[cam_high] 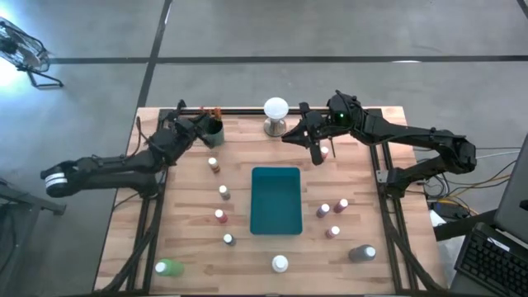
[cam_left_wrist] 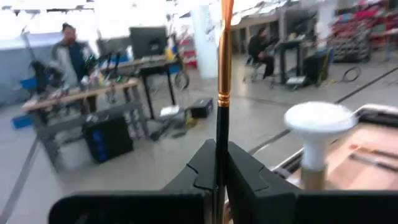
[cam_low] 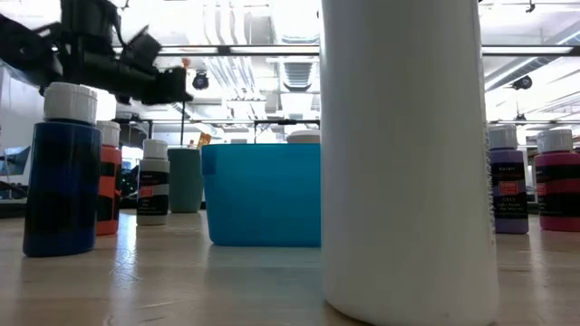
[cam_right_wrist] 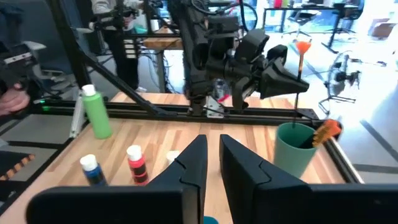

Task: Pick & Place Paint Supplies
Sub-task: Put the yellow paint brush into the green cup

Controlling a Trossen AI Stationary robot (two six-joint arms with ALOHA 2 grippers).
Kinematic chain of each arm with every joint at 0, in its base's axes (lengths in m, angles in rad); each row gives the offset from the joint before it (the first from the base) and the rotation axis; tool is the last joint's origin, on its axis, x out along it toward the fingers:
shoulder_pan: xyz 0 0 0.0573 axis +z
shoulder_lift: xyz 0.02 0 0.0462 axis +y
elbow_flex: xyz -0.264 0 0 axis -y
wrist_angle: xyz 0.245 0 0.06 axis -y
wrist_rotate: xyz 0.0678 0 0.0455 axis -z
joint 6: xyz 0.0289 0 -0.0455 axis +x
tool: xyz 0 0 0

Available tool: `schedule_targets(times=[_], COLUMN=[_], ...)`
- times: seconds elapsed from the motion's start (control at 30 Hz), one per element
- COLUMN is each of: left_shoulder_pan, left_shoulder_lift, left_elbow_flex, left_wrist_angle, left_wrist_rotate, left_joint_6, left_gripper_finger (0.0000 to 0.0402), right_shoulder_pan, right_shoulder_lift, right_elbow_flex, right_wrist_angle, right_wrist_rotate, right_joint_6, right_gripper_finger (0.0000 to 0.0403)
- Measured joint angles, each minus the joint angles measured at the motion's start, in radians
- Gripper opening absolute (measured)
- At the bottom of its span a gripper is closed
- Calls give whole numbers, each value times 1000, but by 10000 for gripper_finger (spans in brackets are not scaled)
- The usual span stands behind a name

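My left gripper [cam_high: 200,125] is at the far left of the table, shut on a thin brush [cam_left_wrist: 221,118] with a dark handle, a gold ferrule and an orange tip. It holds the brush upright over the green cup [cam_right_wrist: 295,152]. Another orange-tipped brush [cam_right_wrist: 329,130] leans on the cup's rim. My right gripper [cam_high: 317,155] hovers just right of centre beside a pink bottle [cam_high: 325,152]; its fingers [cam_right_wrist: 193,163] stand narrowly apart with nothing between them. Small white-capped bottles [cam_high: 223,191] stand around the teal tray [cam_high: 275,200]. My left gripper pinches the brush's dark handle [cam_left_wrist: 219,163] between its two fingers, below the gold ferrule. The fingers lie across the handle, coming from the table's left. The brush is lifted and upright, orange tip [cam_right_wrist: 303,45] up; its lower end [cam_right_wrist: 296,121] reaches the cup's mouth.
The white ball on a metal base [cam_high: 275,110] stands at the far edge, between the arms. A green bottle [cam_high: 169,266], a white one [cam_high: 280,264] and a grey one [cam_high: 363,254] stand along the near edge. People stand at benches beyond the table [cam_left_wrist: 68,56].
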Motion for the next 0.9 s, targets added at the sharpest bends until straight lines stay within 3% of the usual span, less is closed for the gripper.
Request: schedule_targets(times=[0.33, 0.9], left_shoulder_pan=[90, 92], left_shoulder_lift=[157, 263], left_elbow_flex=[-3, -46], left_wrist_angle=[117, 110], left_wrist_rotate=[119, 124], left_joint_6=[-83, -161], left_gripper_finger=[17, 17], right_shoulder_pan=[0, 0], right_shoulder_lift=[0, 0], right_elbow_flex=[0, 0], right_wrist_angle=[-1, -11], right_wrist_rotate=[2, 2], right_joint_6=[6, 16], right_gripper_finger=[65, 93])
